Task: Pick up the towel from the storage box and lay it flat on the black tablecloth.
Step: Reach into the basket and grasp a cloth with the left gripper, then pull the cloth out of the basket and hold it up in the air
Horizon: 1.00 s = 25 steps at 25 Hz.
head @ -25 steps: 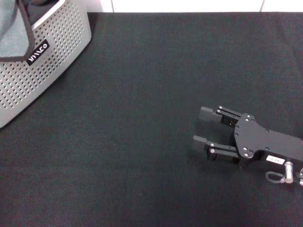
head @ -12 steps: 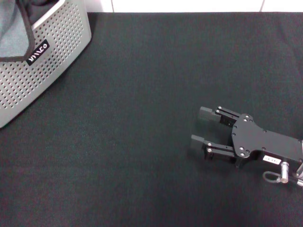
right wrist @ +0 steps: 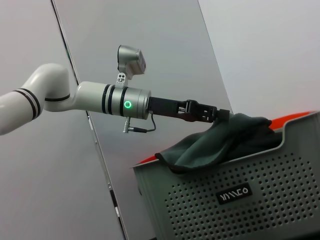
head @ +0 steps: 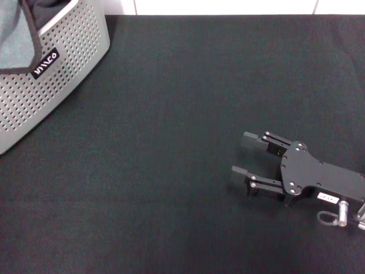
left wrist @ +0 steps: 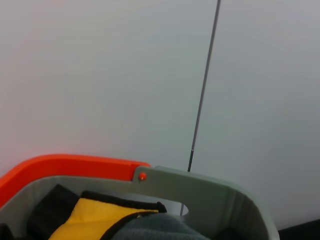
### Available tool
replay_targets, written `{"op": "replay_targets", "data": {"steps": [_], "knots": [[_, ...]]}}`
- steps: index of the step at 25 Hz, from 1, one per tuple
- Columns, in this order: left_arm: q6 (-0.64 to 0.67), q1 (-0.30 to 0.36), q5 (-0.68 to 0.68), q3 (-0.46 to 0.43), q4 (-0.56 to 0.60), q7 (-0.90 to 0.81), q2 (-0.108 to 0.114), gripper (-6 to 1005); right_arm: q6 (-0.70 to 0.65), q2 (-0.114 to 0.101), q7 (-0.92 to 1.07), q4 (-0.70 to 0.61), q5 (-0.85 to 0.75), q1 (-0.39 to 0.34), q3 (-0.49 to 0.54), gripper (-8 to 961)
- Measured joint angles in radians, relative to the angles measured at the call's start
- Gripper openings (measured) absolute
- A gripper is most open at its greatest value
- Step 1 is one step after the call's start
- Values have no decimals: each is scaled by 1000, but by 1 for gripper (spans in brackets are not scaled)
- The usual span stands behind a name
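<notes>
Towel [head: 14, 43], grey-teal side out, hangs over the rim of the storage box [head: 54, 85] at far left; the left gripper is closing on its raised top above the box. Well apart, low at right over the black tablecloth [head: 171, 114], the right gripper [head: 244, 155] hovers, fingers spread, pointing left.

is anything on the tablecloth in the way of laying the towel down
Only the right gripper, hovering open over the tablecloth toward its right side. The stretch beside the box shows nothing else. The left gripper is at the towel.
</notes>
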Motion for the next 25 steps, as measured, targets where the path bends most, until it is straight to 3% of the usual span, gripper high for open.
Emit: {"op": "replay_targets", "data": {"steps": [6, 16, 20, 25], "knots": [[-1, 0, -2, 4, -20, 11, 5, 470, 3, 1, -3, 0, 1, 2, 1, 799], [-1, 28, -111, -7, -15, 53, -3, 140, 23, 1, -17, -8, 2, 0, 3, 800], [24, 89, -335, -22, -13, 170, -7, 46, 23, 2, -31, -9, 2, -3, 19, 799], [152, 174, -705, -21, -21, 342, -8, 44, 9, 2, -55, -13, 2, -5, 29, 797]]}}
